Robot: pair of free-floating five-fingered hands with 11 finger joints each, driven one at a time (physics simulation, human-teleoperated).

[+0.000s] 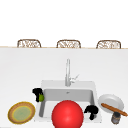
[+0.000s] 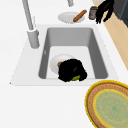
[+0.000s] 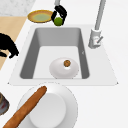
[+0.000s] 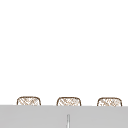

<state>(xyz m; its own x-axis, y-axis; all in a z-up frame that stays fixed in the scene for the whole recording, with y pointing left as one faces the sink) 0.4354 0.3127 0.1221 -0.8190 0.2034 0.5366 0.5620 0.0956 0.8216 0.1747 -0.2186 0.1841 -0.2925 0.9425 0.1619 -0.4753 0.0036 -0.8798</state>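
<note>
My left hand (image 1: 37, 92) is shut on a small green round fruit (image 1: 41, 98) at the sink's left rim. In the right side view this hand (image 3: 60, 12) holds the fruit (image 3: 58, 21) just over the basin's far edge. In the left side view the hand (image 2: 71, 70) covers most of the fruit (image 2: 76, 78). My right hand (image 1: 91, 110) hangs over the sink's front right corner with relaxed, drooping fingers and holds nothing; it is also in the side views (image 2: 105, 10) (image 3: 8, 47). A white plate (image 3: 60, 72) with a small brown piece (image 3: 67, 63) lies in the basin.
A large red ball (image 1: 67, 115) covers the sink's front in the front view. A yellow-rimmed green plate (image 1: 21, 112) lies left of the sink (image 1: 92, 86). To the right are a white plate (image 1: 113, 98) with a long brown loaf (image 1: 113, 109) and a jar (image 1: 115, 118). The faucet (image 1: 67, 72) stands behind.
</note>
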